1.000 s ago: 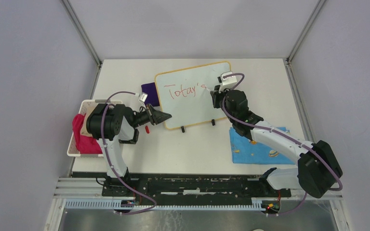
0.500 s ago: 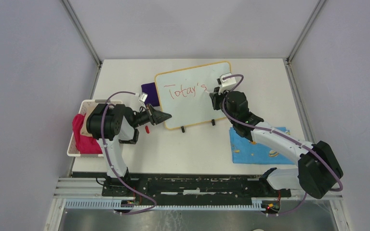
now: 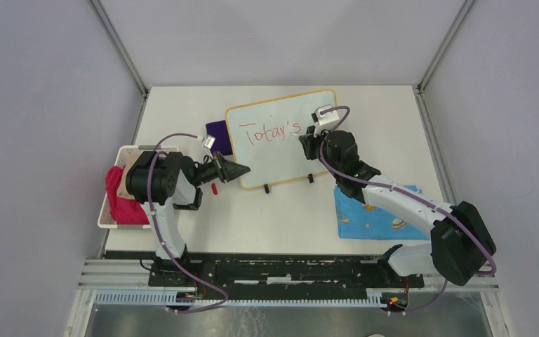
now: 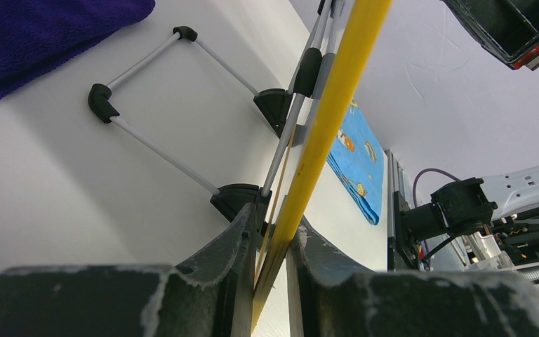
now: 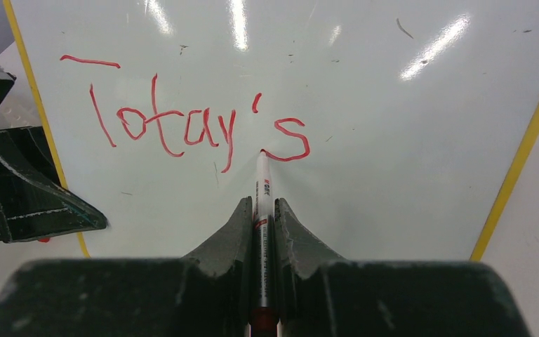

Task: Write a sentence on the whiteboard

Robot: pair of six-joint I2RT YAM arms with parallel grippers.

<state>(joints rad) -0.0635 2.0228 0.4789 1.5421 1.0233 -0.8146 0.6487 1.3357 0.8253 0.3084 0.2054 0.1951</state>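
Now the red words (image 5: 182,130) look only part done.
The right jaws pinch the marker (image 5: 262,203), its tip out front touching the whiteboard (image 3: 281,137) by the "s". The left jaws squeeze its yellow edge (image 4: 323,140) between them. Best to lift, move lower, press softly.

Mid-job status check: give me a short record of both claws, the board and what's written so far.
left claw: shut on the whiteboard at its yellow left edge
right claw: shut on a marker, pointed at the board
sentence: one red line, reading roughly "Totay's"; the rest not yet written
marker tip: at the lower left end of the "s"
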